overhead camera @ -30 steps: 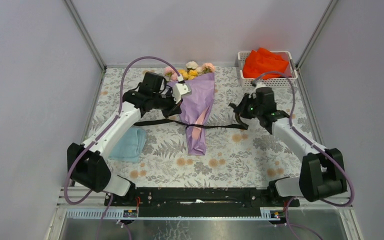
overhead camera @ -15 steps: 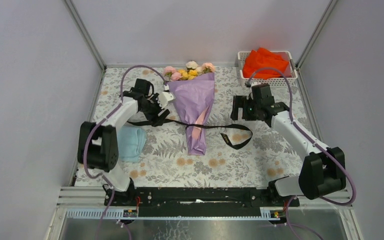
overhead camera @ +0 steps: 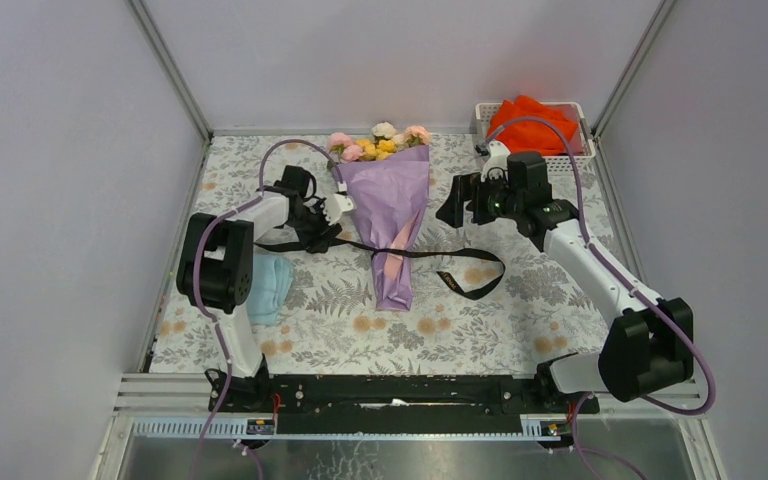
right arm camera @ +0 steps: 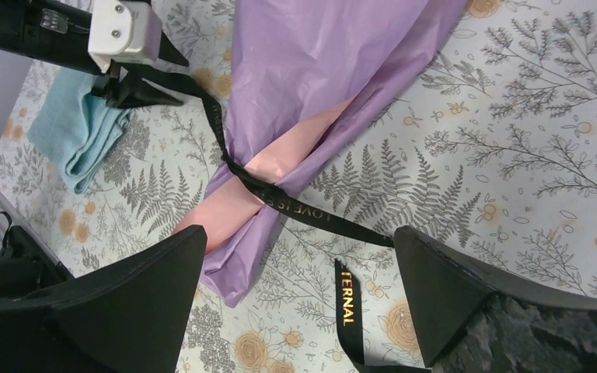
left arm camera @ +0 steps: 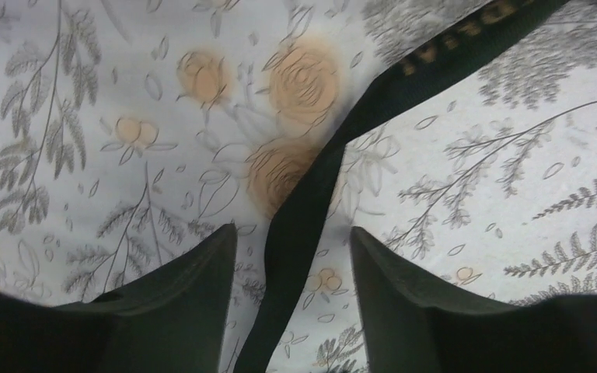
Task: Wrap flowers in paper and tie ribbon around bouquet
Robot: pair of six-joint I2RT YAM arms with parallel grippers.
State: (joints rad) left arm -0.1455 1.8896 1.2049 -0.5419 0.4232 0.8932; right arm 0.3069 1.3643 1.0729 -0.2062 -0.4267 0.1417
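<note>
Gold print on black ribbon [right arm camera: 280,203]: "LOVE IS" readable where it crosses the bouquet [overhead camera: 392,215]; "TERNAL" on the loose tail, start of word cut off at the ribbon's end; lettering in left wrist view too blurred to read. Left fingers [left arm camera: 210,272] partly open, straddling ribbon lying flat on counter [overhead camera: 520,320], gripping nothing; right fingers [right arm camera: 155,272] spread wide, empty, hovering right of bouquet. Bouquet lying mid-counter, roses [overhead camera: 378,143] toward far edge; purple paper [right arm camera: 334,70] cone, pink inner face showing at the ribbon; stems hidden inside. Counter in fern-and-rose print; folded blue cloth [overhead camera: 272,285] partly hidden behind left arm; orange cloth [overhead camera: 516,106] in white basket [overhead camera: 480,125], far right corner; plain grey walls.
</note>
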